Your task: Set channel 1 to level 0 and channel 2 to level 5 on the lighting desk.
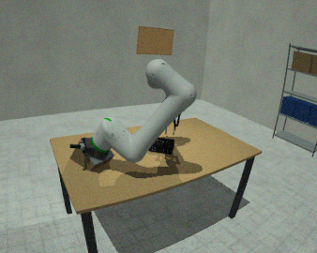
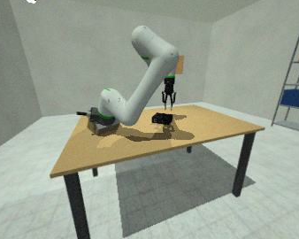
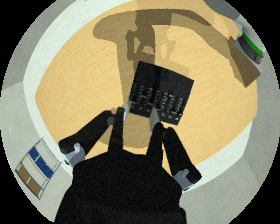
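The lighting desk [image 3: 160, 91] is a small black box with several faders. It stands on the wooden table, near its middle [image 1: 161, 145], and shows in the exterior view [image 2: 162, 118] too. My gripper [image 3: 140, 110] hangs above the desk's far edge, clear of it, with its fingers partly apart and nothing between them. In the exterior view the gripper [image 2: 169, 102] sits a short way above the desk. The fader caps and their scale marks are too small to read.
The arm's base [image 1: 94, 148] is mounted at the table's left end, and the arm reaches over the middle. A metal shelf [image 1: 305, 97] with blue and brown boxes stands at the right wall, away from the table.
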{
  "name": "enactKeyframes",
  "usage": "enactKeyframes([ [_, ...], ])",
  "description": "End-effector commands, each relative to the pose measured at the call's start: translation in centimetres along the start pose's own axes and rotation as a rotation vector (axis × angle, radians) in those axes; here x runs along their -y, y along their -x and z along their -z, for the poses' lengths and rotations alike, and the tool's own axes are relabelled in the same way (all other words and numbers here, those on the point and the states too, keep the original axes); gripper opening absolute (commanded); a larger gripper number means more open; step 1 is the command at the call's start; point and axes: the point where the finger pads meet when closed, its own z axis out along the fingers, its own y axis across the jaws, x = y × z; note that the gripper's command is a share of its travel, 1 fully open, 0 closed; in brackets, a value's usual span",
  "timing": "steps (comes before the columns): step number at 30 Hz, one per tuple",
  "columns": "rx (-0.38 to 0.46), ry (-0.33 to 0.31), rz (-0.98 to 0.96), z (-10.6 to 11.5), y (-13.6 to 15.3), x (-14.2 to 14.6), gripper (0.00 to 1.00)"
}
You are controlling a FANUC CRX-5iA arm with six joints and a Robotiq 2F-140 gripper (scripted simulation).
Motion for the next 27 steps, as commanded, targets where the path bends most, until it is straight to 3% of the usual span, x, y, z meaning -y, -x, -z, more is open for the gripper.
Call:
enactKeyframes([
  [1,0.000,0.000,0.000,0.5,0.0,0.0,1.00],
  [5,0.000,0.000,0.000,1.0,0.0,0.0,1.00],
  [18,0.000,0.000,0.000,5.6,0.0,0.0,1.00],
  [27,0.000,0.000,0.000,6.4,0.0,0.0,1.00],
])
